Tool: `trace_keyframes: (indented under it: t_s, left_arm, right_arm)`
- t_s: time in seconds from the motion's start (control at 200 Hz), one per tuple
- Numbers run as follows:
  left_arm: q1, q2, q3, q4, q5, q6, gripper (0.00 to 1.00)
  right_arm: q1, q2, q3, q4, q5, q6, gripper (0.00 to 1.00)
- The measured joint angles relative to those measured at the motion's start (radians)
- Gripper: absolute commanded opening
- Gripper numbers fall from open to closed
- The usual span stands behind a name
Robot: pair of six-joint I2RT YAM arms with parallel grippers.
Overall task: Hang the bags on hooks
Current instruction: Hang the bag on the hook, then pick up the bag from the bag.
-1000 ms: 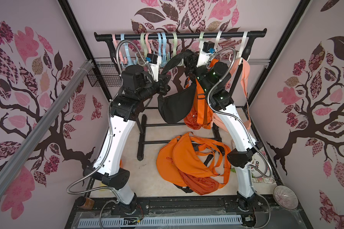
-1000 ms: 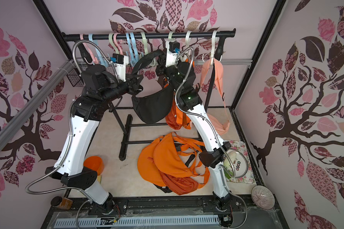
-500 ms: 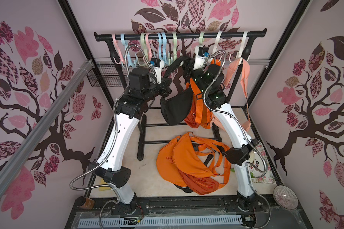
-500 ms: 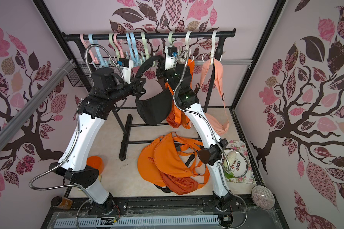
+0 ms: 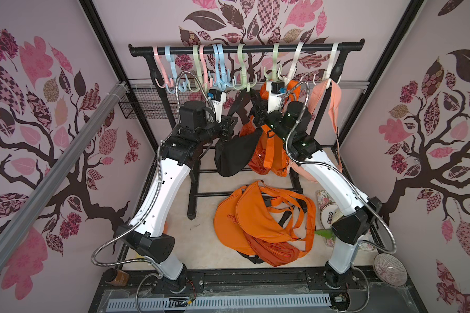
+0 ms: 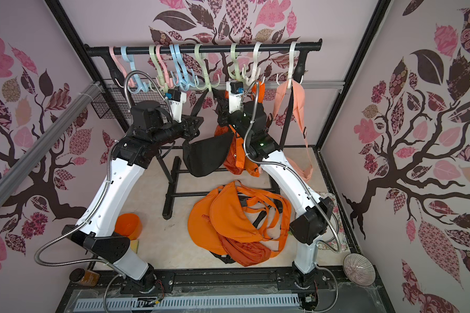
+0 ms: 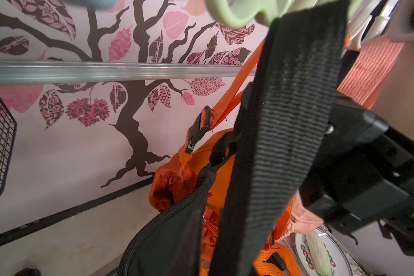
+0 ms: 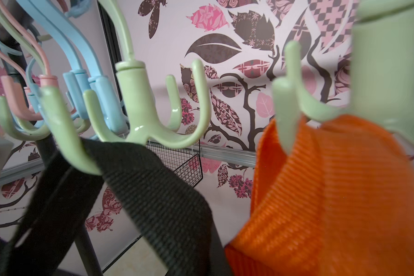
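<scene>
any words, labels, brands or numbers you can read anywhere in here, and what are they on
No text can be read in any view.
plate: small red and blue marks round the rim, too blurred to read.
jar: too small to tell whether it bears any print.
Nothing else shows lettering.

the bag [image 5: 235,154] hangs on a hook [image 5: 244,85] under the rail [image 5: 255,49], behind the heap of bags [image 5: 255,219].
</scene>
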Motion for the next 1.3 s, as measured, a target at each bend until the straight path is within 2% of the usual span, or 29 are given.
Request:
trace_keyframes:
  t_s: [0.085,0.215,0.245,0.295,0.32,0.425,0.695,0.82,1.02,1.15,1.3]
  left_arm:
    - [0.001,-0.011,-0.019,0.001,0.011,-0.019,0.47]
    - [0.002,-0.039,-0.054,0.003,0.034,-0.038,0.61]
    - [0.002,-0.048,-0.063,0.003,0.039,-0.042,0.64]
    - [0.001,-0.065,-0.074,0.003,0.045,-0.049,0.68]
    - [0.001,-0.073,-0.078,0.003,0.048,-0.054,0.69]
    - [-0.003,-0.134,-0.134,0.021,0.051,-0.064,0.75]
    - [-0.016,-0.352,-0.374,0.040,0.008,-0.075,0.80]
    - [-0.016,-0.478,-0.562,0.050,-0.040,-0.103,0.80]
    - [-0.020,-0.657,-0.961,0.087,-0.072,-0.217,0.79]
    - [-0.084,-0.654,-1.165,0.111,-0.081,-0.294,0.79]
    - [-0.215,-0.555,-1.273,0.169,-0.088,-0.378,0.78]
  right_arm:
    - [-0.002,-0.043,-0.043,-0.006,0.052,-0.009,0.08]
    - [-0.002,-0.106,-0.101,-0.016,0.122,-0.036,0.14]
    - [-0.002,-0.121,-0.114,-0.021,0.132,-0.043,0.23]
    - [-0.002,-0.141,-0.126,-0.033,0.135,-0.050,0.48]
    - [-0.002,-0.151,-0.130,-0.038,0.134,-0.053,0.57]
    - [-0.002,-0.195,-0.151,-0.057,0.098,-0.064,0.71]
    - [-0.002,-0.391,-0.341,-0.109,0.058,-0.059,0.78]
    - [0.003,-0.535,-0.517,-0.143,0.072,-0.030,0.81]
    - [0.047,-0.783,-0.892,-0.217,0.101,0.073,0.86]
    - [0.066,-0.870,-1.133,-0.273,0.105,0.175,0.87]
    - [0.068,-0.895,-1.325,-0.343,0.090,0.291,0.90]
